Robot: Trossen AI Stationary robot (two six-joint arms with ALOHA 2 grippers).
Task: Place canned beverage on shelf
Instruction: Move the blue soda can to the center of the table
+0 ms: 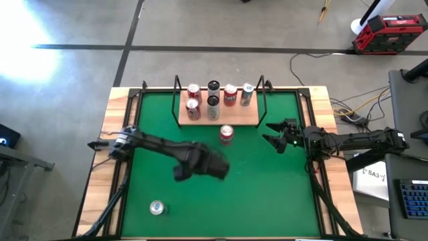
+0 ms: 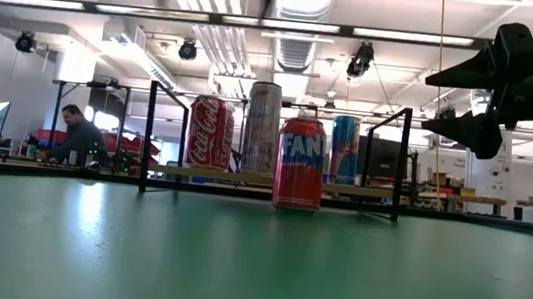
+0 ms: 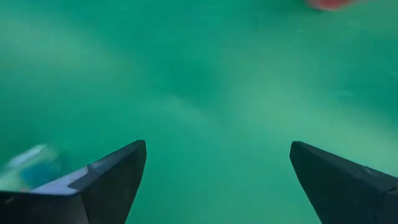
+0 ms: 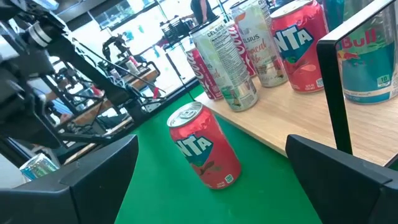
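Note:
A red Fanta can (image 1: 226, 134) stands upright on the green mat (image 1: 267, 187), just in front of the shelf (image 1: 234, 119). It also shows in the right wrist view (image 4: 205, 152) and the low view (image 2: 300, 163). The shelf is a light wood board between black uprights and carries several upright cans (image 1: 213, 100). My right gripper (image 1: 271, 132) is open and empty, above the mat to the right of the Fanta can, fingers pointing toward it. My left gripper (image 1: 215, 165) hovers open and empty over the middle of the mat (image 3: 217, 180).
A silver-blue can (image 1: 156, 208) stands on the mat near the front left corner. The shelf's black uprights (image 4: 339, 93) flank the board. The mat's right part is bare. People and workbenches (image 2: 72, 132) show in the room beyond the table.

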